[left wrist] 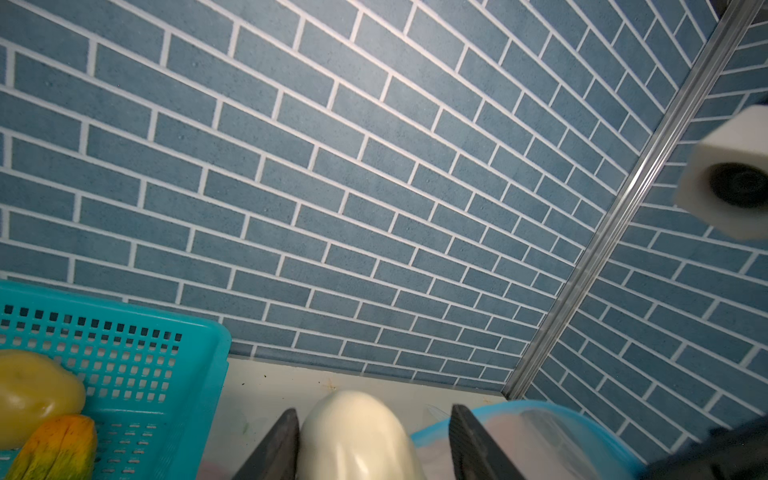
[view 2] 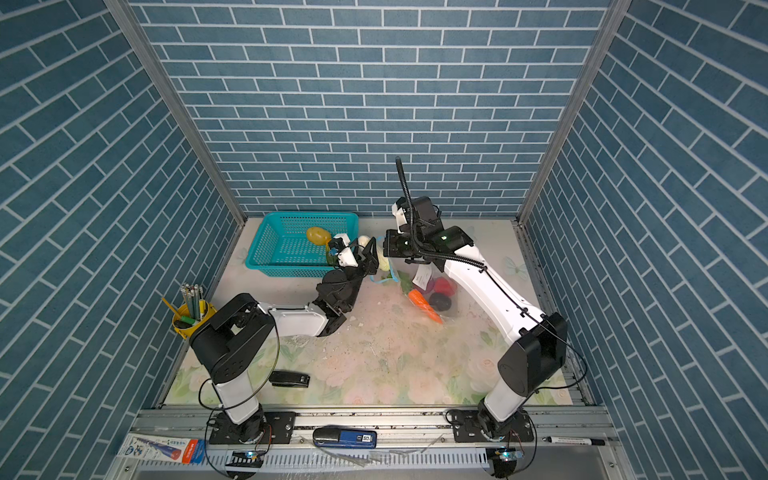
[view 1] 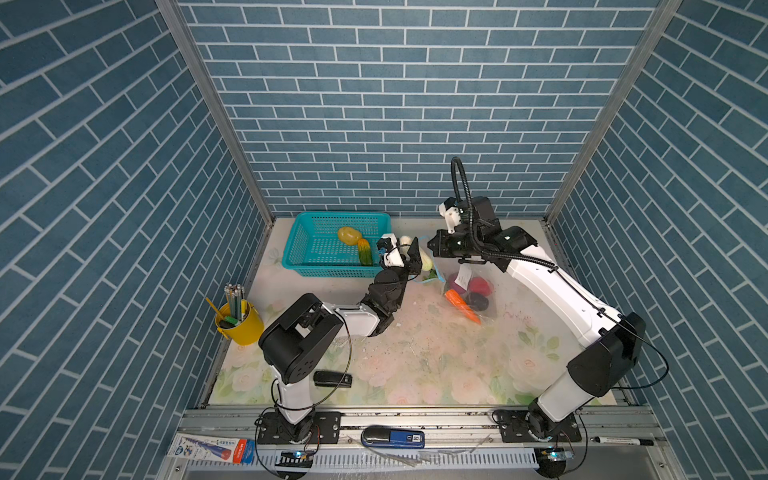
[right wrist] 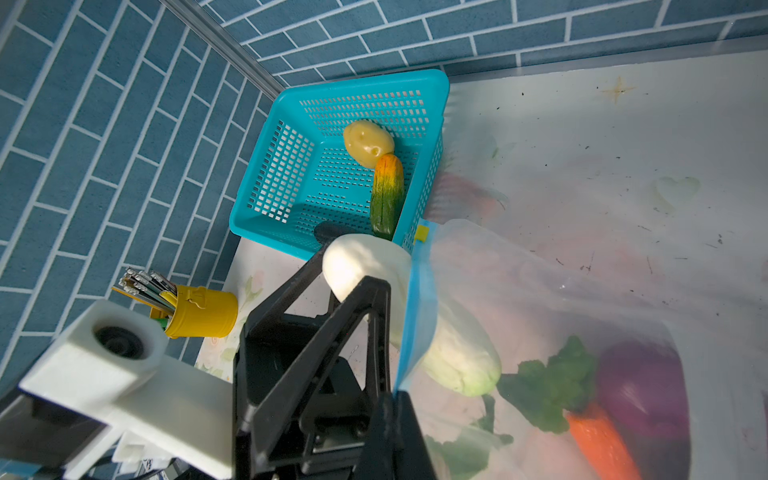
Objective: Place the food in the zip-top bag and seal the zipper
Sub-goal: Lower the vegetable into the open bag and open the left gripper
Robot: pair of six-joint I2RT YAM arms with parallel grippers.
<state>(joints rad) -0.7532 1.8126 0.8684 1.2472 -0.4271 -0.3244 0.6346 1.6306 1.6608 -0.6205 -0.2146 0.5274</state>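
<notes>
1. Presently, left gripper: jaws parted, straddling the white cabbage; one finger touches it and the other stands just clear.
2. Position of white cabbage: lodged in the mouth of the zip-top bag, leafy end inside, white end outside.
3. Clenched on the zipper: right gripper, holding the bag's mouth raised near the far edge of the table.
4. Contents of bag: carrot, purple onion, red strawberry, dark eggplant.
5. Far-left corner, teal basket: yellow potato and green-orange piece, side by side.
</notes>
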